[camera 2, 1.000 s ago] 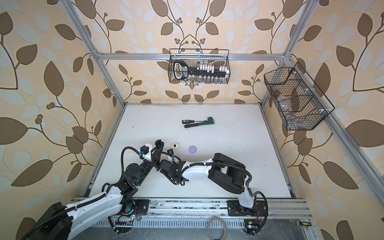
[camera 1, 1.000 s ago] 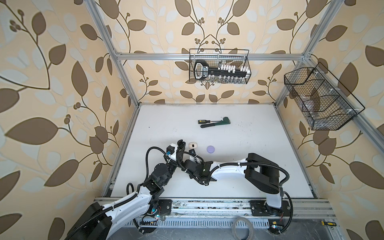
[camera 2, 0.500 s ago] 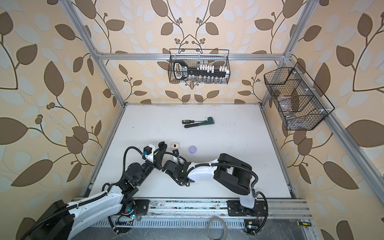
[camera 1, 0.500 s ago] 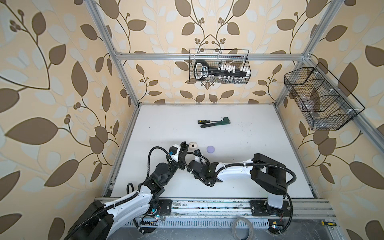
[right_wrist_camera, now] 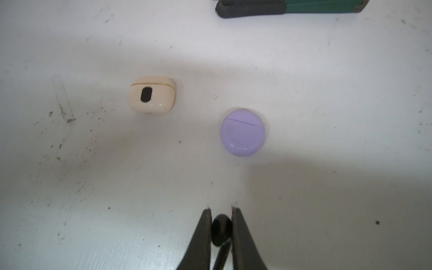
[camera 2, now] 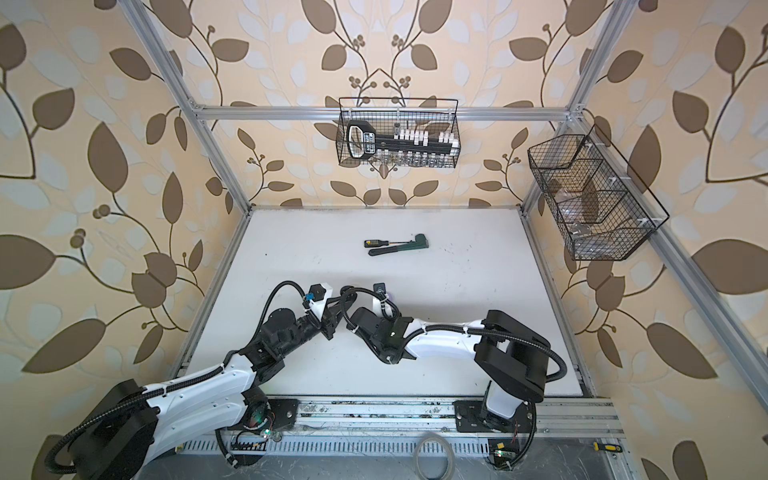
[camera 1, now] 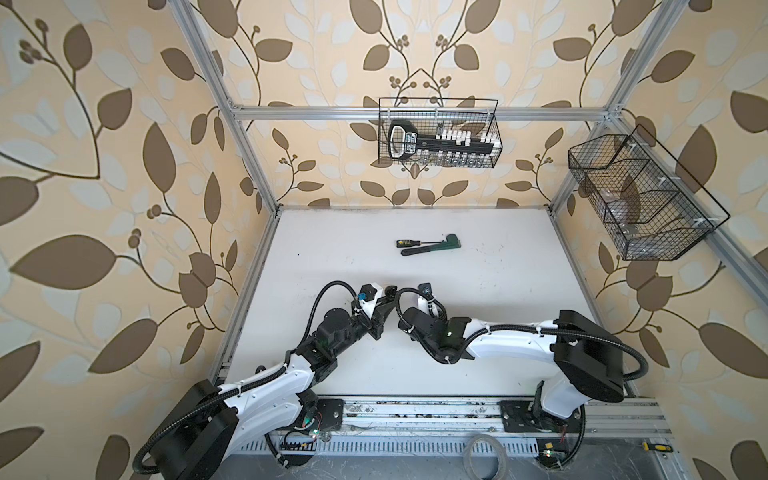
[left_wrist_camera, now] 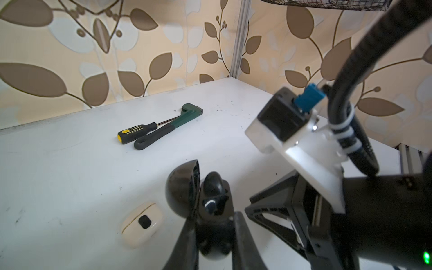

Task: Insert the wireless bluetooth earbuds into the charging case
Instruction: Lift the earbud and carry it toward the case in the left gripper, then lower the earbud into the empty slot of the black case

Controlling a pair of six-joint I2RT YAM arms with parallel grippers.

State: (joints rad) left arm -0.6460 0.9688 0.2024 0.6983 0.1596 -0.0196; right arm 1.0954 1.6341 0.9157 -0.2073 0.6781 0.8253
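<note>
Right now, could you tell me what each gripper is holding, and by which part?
The left gripper clamps the open black charging case by its base; the right gripper pinches a black earbud by its rounded head.

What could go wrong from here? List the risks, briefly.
1. The right gripper pinches the tiny black earbud near its fingertips. The earbud may twist or slip out on contact.
2. The left gripper holds the open black case. An off-centre push could tilt it in the grip.
3. In a top view the left arm and right arm nearly meet, so they could collide.
</note>
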